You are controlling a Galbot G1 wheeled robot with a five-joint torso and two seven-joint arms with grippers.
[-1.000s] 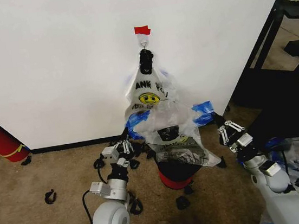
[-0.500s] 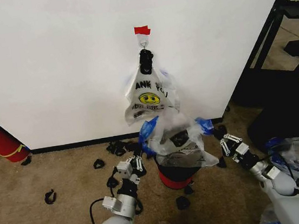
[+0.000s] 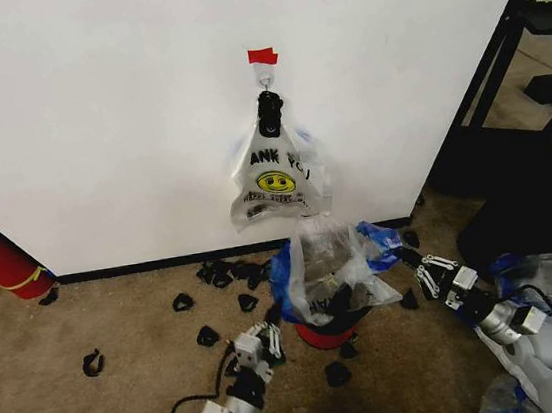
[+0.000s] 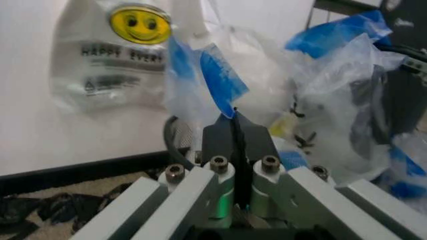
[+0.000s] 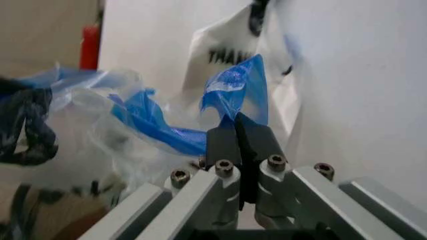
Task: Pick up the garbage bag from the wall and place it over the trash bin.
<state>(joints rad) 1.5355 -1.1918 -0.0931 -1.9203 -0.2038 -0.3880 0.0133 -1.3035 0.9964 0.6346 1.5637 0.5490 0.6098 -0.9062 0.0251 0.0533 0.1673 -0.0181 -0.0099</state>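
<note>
Now: bag held above bin, both grippers pinching its edges

Garbage bag is held opened above the trash bin, below the wall. Left gripper is clamped on one blue-tinted edge; right gripper is clamped on the opposite edge. Bunch of same-printed bags hangs above.

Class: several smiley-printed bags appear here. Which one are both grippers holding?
The garbage bag held above the trash bin, blue edges pinched; the clipped bunch hangs on the wall.

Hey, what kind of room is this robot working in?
Probably an indoor test or lab corner: a plain white wall, brownish carpet strewn with black clips, and a black metal rack at the side.
</note>
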